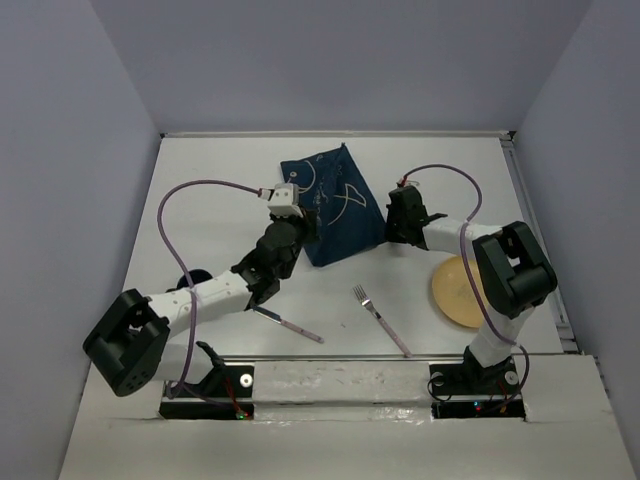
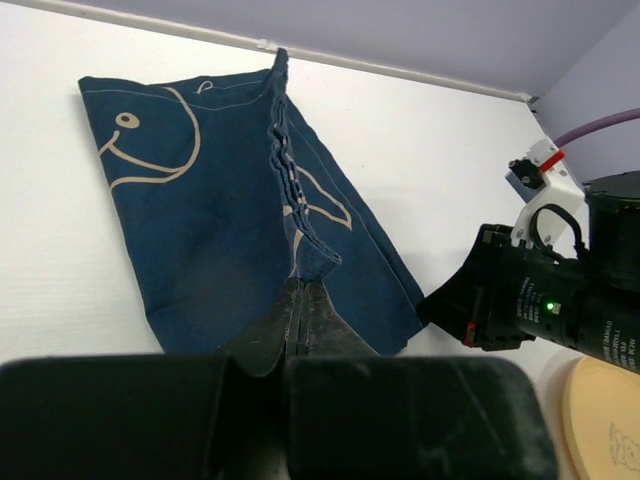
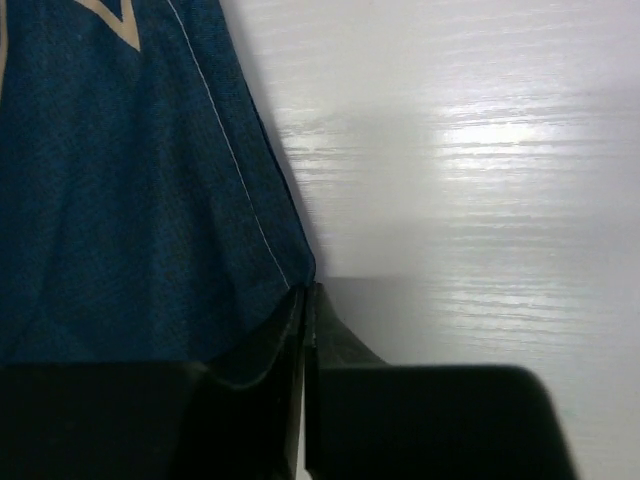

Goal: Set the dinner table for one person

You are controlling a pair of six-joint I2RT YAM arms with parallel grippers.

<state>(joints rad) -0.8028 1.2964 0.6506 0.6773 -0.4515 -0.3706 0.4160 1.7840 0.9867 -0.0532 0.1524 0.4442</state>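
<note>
One white dinner table under everything. Toward its back edge, one rumpled navy placemat, pinched tight at the left by the left claw and at the right corner by the right claw. Along the front edge: one slim utensil, one fork, one yellow plate partly under the right arm.

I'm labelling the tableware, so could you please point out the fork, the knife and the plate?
fork (image 1: 381,321): top view, middle of its length.
knife (image 1: 288,326): top view, middle of its length.
plate (image 1: 452,291): top view, bare left half.
</note>
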